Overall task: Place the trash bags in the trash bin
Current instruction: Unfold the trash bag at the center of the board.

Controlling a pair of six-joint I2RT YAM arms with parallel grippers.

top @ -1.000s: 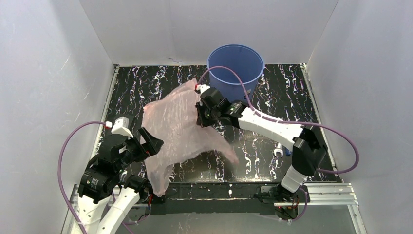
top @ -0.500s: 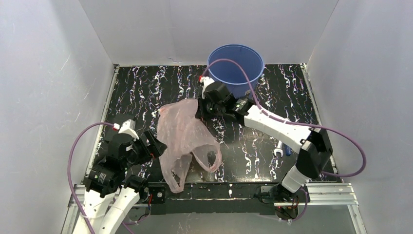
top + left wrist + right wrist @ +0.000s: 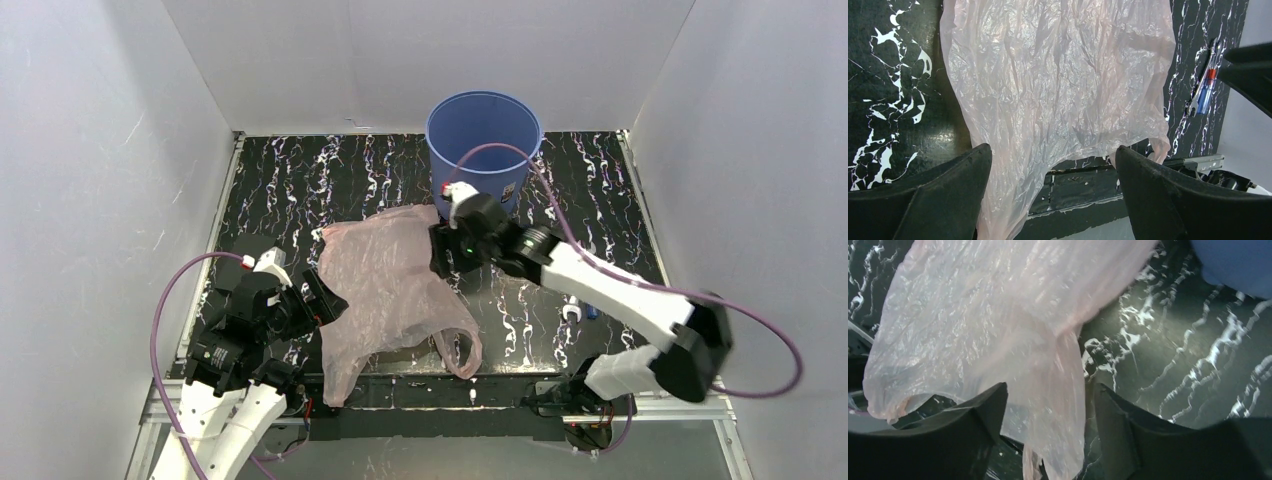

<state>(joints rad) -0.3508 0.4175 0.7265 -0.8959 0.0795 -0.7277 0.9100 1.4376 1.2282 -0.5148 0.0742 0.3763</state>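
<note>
From above, the left gripper (image 3: 318, 300) stands with its jaws wide apart, and the near-left edge of the trash bag (image 3: 390, 280) lies just off its tips, spread flat over the dark marbled table (image 3: 280, 180). The right gripper (image 3: 442, 255) hovers at the bag's far-right edge, the pink film reaching out ahead of it. The trash bin (image 3: 485, 125) stands upright just behind that gripper's wrist, with none of the bag inside. In the left wrist view, the left gripper (image 3: 1052, 152) has both fingers spread, nothing clamped. The trash bag (image 3: 1058, 75) fills the table ahead and trails down through the gap between them, while a screwdriver (image 3: 1205, 90) lies well off to its right. In the right wrist view, the right gripper (image 3: 1048, 390) also has its fingers parted. The trash bag (image 3: 988, 315) drapes ahead and to the left, one fold hanging in the gap between the fingers, and the trash bin (image 3: 1238, 265) shows at the far right.
</note>
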